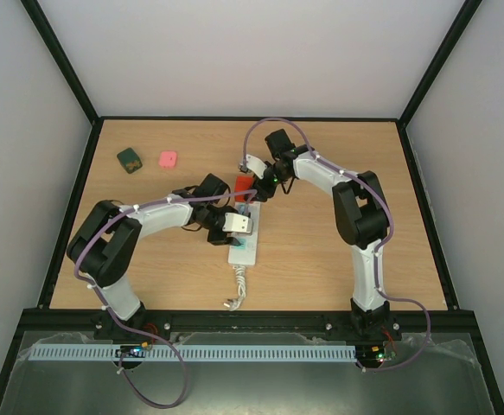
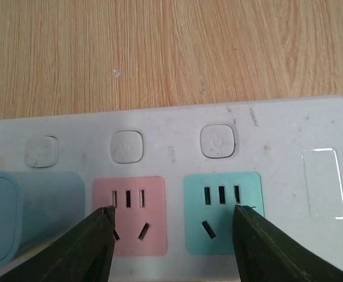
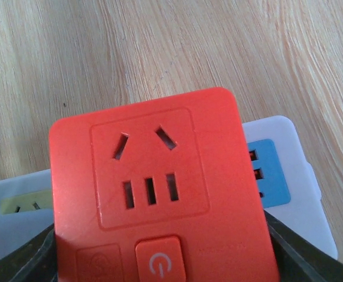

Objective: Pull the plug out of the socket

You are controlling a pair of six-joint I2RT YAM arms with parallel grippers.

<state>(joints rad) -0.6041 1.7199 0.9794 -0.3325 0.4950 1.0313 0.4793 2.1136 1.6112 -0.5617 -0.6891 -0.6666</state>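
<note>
- The socket (image 1: 243, 249) lay near the middle of the table (image 1: 364, 259), running near to far, with its coiled cord (image 1: 237, 290) at the near end.
- The plug (image 3: 153, 194), an orange block with its own outlet face, sat over the far end of the socket. No view showed whether its pins were seated or partly out.
- Your right gripper (image 1: 253, 178) had its jaws closed against two opposite sides of the plug, pinching it.
- Your left gripper (image 2: 174, 238) was spread with nothing between the jaws. Its fingers (image 2: 95, 247) stood over the strip face, one at the pink outlet (image 2: 130, 214) and the other at the teal outlet (image 2: 223, 211). You could not tell whether they touched it.
- Judgement: the step in hand was the pull itself. The strip looked light and would likely rise with the plug unless it was pinned.
- You needed the left fingers pressed firmly down on the face before the right arm lifted. The left hold sat well away from the plug, toward the near end of the strip.
- The pull wanted to go straight along the pins, with no twist or rocking toward the left arm.
- Risk: the plug's sides looked smooth, so a shallow pinch could slip off. A firm, square hold was the safer one.
- The green block (image 1: 130, 159) and pink block (image 1: 168, 159) lay far left, well apart from the work.
</note>
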